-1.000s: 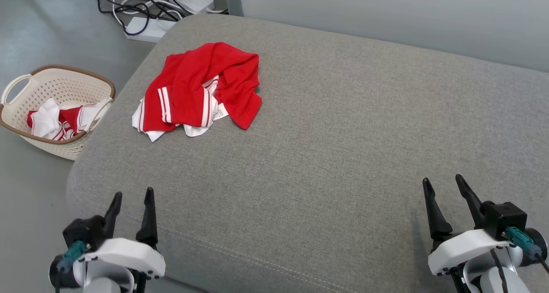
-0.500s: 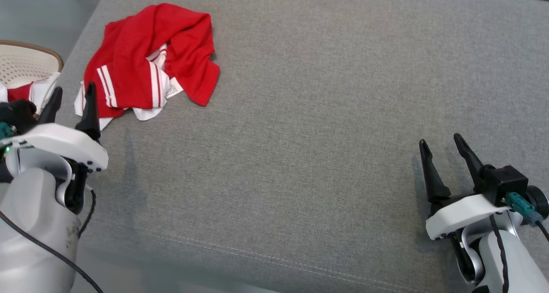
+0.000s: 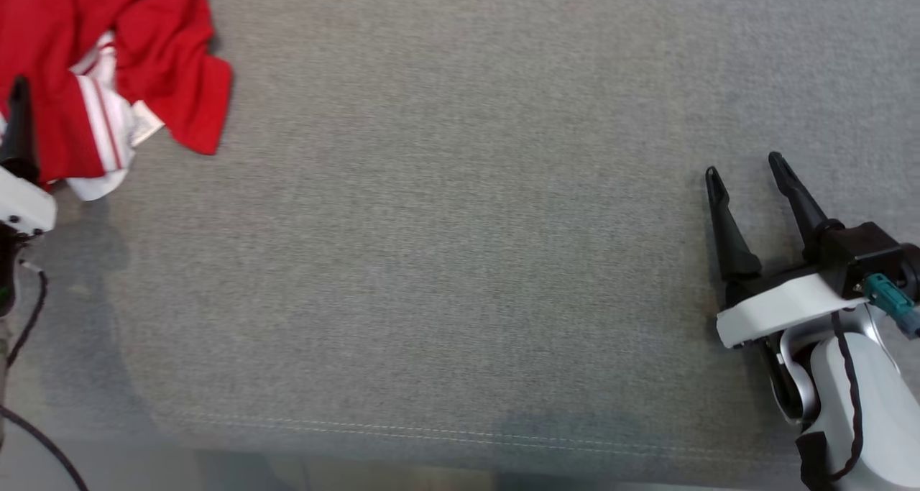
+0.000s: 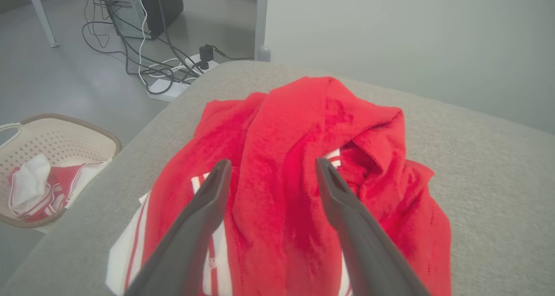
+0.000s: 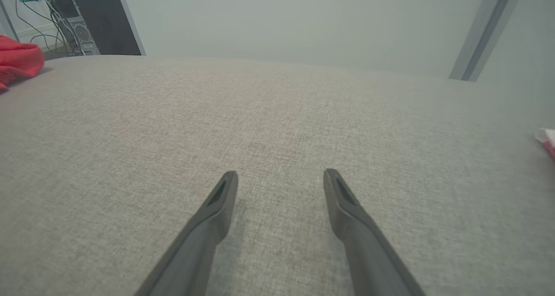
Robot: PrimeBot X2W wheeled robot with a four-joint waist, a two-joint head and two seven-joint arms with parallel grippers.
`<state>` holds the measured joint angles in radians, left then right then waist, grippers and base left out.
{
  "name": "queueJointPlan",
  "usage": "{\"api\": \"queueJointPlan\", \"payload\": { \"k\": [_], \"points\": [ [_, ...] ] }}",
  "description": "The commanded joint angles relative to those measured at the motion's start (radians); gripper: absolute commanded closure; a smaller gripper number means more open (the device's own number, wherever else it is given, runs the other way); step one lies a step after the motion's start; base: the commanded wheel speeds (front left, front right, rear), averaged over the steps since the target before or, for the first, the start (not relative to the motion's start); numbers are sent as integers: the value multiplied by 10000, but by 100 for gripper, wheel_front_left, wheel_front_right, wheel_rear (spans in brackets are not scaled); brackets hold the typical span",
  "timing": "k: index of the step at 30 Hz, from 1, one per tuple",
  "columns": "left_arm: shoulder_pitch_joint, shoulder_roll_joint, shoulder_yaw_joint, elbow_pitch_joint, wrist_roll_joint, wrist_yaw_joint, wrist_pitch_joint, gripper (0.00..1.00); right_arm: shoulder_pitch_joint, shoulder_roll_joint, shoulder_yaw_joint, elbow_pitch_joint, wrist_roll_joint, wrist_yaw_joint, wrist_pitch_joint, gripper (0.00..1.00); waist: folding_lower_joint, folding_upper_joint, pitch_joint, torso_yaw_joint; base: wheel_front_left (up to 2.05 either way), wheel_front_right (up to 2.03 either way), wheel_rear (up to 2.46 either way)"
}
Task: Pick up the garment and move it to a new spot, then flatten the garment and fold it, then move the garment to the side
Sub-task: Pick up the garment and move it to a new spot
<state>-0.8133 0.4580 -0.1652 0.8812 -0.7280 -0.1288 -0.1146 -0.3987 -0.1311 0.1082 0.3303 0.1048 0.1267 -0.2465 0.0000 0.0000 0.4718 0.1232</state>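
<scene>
Since the earlier frame our head camera has swung, shifting the whole picture, and the left end effector has advanced from well short of the garment to right over it.

Head view: the garment lies crumpled on the grey cushion at 10 o'clock, cut by the frame, with a red flap pointing towards 4 o'clock. The right end effector hovers at 3 o'clock, well apart from it, fingers spread and empty.

Left wrist view: we see most of the heap, its long axis running from 7 to 1 o'clock, striped white hem at 7. The left fingers stand apart above it, clamping nothing. Here alone we see the basket at 9 o'clock; the cables are at 11.

Right wrist view: bare cushion ahead, with the garment's edge at 10 o'clock.
</scene>
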Motion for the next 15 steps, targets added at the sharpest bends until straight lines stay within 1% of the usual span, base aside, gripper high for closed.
{"api": "queueJointPlan", "payload": {
  "k": [1, 3, 7, 10, 12, 15],
  "points": [
    [-352, 741, 236, -94, -158, -18, -41, 0, -70, -26, 234, -354, -72, 40, 31, 0, 0, 0, 381, -407, 0, 0, 0],
    [-404, 1039, 230, 244, -519, -18, -158, 0, -126, -48, 246, -566, -77, 40, 46, 0, 0, 0, 577, -673, 0, 0, 0],
    [-468, 1214, 229, 694, -699, -18, -220, 0, -162, -51, 270, -728, -61, 40, 52, 0, 0, 0, 705, -901, 0, 0, 0],
    [-585, 1404, 283, 1312, -674, 142, -321, 0, -186, -57, 320, -844, -50, 40, 62, 0, 0, 0, 784, -1104, 0, 0, 0],
    [-674, 1451, 284, 1644, -645, 283, -363, 0, -187, -44, 324, -929, -55, 40, 75, 0, 0, 0, 834, -1229, 0, 0, 0],
    [-775, 1416, 244, 2024, -612, 366, -443, 0, -162, -3, 324, -1057, -87, 40, 110, 0, 0, 0, 902, -1380, 0, 0, 0]
  ]
}}
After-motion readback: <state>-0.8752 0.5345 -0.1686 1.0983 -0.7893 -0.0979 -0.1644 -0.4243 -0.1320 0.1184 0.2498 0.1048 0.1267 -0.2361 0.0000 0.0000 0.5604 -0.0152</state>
